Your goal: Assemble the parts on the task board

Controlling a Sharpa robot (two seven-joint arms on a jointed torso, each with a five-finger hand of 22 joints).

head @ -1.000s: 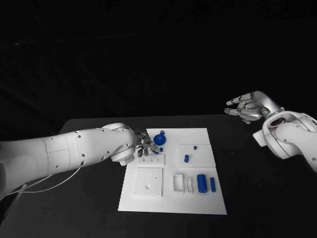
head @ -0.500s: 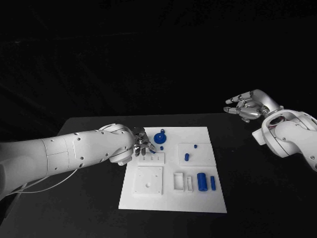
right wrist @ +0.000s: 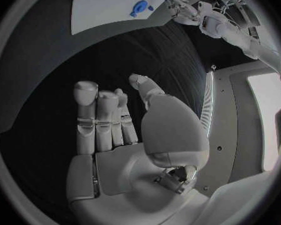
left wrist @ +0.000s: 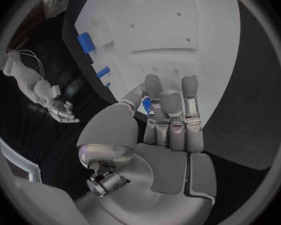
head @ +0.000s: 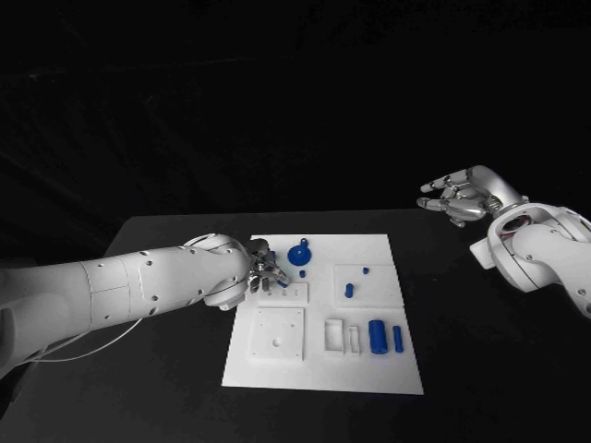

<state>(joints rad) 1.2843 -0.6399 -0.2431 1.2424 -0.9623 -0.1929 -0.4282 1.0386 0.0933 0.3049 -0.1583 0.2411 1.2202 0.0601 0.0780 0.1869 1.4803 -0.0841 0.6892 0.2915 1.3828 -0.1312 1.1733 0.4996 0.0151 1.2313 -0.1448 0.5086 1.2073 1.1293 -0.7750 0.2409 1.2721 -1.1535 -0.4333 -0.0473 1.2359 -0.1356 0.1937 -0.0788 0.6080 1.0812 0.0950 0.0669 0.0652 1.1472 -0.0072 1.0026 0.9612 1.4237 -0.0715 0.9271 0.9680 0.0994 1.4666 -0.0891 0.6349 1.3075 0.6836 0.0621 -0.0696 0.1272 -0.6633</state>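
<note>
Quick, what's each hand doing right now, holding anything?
Left hand: gripping a small blue part, over the task board.
Right hand: open, empty, raised off to the side.

The task board (head: pixel 325 369) is a white rectangular plate lying flat on the black counter (head: pixel 175 240), with raised white blocks and shallow recesses on its surface. A round blue part (head: pixel 300 257) with a small tab sits near its far edge, two small blue parts (head: pixel 350 292) lie in a square recess just beside it, and two blue cylinders (head: pixel 379 335) lie flat toward the near right corner
</note>
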